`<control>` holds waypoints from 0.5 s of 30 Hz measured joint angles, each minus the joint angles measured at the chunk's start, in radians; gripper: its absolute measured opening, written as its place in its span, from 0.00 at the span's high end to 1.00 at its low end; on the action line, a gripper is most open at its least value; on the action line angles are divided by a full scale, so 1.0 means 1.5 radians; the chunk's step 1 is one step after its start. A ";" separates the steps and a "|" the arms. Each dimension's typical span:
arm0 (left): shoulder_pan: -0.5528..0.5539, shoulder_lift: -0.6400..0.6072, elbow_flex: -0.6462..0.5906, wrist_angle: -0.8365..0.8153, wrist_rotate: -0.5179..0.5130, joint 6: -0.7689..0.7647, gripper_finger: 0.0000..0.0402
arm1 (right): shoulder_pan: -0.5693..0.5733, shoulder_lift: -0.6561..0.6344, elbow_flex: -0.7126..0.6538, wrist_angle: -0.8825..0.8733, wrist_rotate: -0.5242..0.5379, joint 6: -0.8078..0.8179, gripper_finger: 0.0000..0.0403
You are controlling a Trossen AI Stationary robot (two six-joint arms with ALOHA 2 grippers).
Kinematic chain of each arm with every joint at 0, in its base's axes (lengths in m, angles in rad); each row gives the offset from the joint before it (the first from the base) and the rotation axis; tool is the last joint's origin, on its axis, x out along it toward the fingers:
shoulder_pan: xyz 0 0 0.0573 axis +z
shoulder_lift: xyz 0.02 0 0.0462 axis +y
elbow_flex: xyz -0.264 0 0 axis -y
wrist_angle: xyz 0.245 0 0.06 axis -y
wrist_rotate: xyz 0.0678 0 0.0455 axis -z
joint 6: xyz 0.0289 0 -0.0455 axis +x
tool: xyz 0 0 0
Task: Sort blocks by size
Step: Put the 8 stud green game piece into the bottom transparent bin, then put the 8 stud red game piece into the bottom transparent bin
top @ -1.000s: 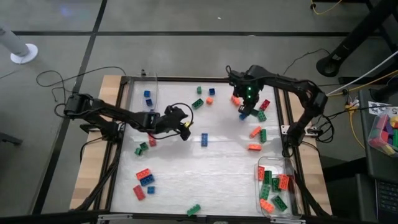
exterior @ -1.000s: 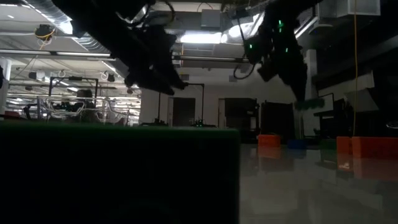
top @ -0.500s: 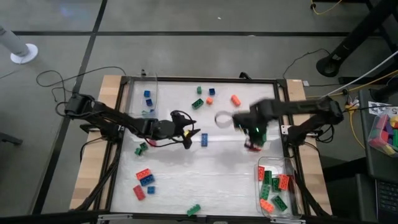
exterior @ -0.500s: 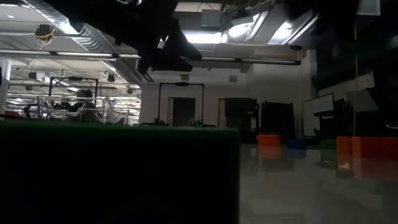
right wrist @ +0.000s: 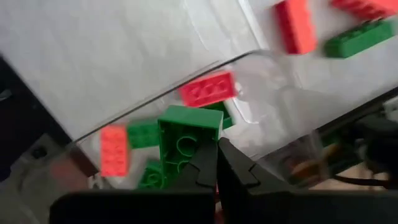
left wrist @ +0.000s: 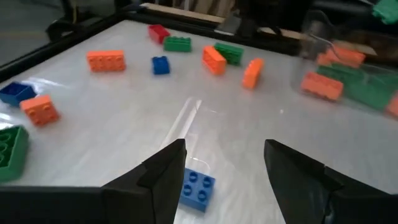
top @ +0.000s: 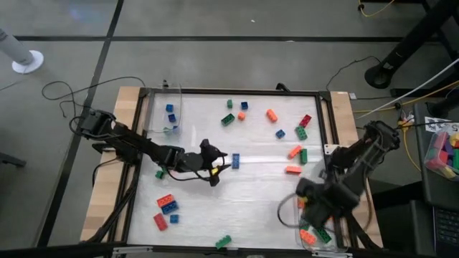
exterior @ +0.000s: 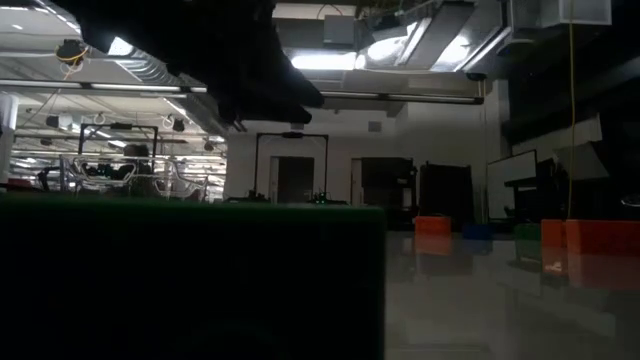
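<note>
L tool (left wrist: 222, 177) wide, empty | R tool (right wrist: 216, 163) shut, green block (right wrist: 186, 142) touching

You're looking at glossy, studded plastic blocks (left wrist: 106, 60) on a smooth white table top (top: 244, 193) that throws back glare. At its five o'clock corner sits a clear plastic bin (right wrist: 273, 74); bare wood boards (top: 107, 193) edge the dark metal frame (top: 237, 91).

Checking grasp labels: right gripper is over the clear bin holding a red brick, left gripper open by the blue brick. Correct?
Not quite: the brick in the right gripper is green, not red, as the right wrist view shows. The rest holds: it is over the clear bin, and the left gripper is open by the blue brick.
</note>
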 joint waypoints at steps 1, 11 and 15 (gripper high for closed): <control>-0.008 0.000 0.000 -0.001 0.000 0.010 0.49 | 0.016 0.007 0.000 0.011 0.001 0.005 0.98; -0.107 -0.019 0.001 -0.125 0.000 0.053 0.49 | 0.074 0.067 0.000 0.110 -0.021 0.041 0.72; -0.137 -0.066 0.001 -0.259 0.000 -0.121 0.49 | 0.072 0.085 0.000 0.108 -0.020 0.041 0.61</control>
